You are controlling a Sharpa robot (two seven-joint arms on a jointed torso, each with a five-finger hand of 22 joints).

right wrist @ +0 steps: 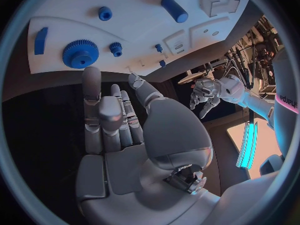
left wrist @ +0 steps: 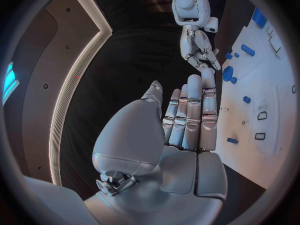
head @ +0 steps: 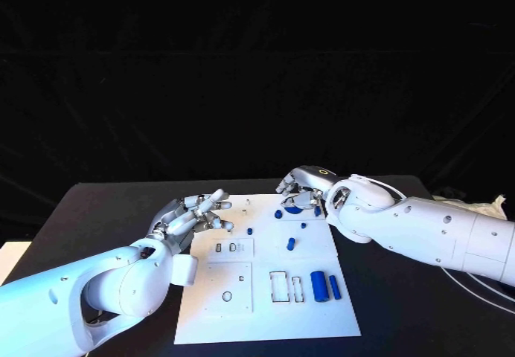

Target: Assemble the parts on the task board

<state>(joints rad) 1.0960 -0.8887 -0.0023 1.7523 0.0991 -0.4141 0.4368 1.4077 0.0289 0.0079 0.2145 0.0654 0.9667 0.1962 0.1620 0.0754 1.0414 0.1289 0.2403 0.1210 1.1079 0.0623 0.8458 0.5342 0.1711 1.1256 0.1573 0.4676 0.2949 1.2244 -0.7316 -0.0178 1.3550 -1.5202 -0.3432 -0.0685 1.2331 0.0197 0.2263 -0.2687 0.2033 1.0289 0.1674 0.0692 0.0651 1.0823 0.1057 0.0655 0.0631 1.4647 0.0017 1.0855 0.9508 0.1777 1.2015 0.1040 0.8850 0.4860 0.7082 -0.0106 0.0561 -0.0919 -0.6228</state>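
The white task board (head: 269, 316) lies in the middle of the table. A large blue gear (head: 293, 210) sits at its far edge, with a small blue piece (head: 278, 214) beside it. My right hand (head: 301, 189) hovers just above and behind the gear, fingers apart, holding nothing. In the right wrist view the gear (right wrist: 80, 53) and a small gear (right wrist: 115, 47) lie just beyond my fingertips (right wrist: 92, 77). My left hand (head: 199, 211) hangs over the board's left edge, fingers spread and empty. A blue peg (head: 289, 242) lies mid-board. A thick blue cylinder (head: 318, 282) and a thinner one (head: 335, 287) lie on the right.
Raised white blocks with slots (head: 228, 248) and an oval hole (head: 228, 296) stand on the board's left half, and rectangular recesses (head: 279, 287) in its middle. Black table (head: 408, 312) surrounds the board. White cables (head: 478, 286) lie at the right edge.
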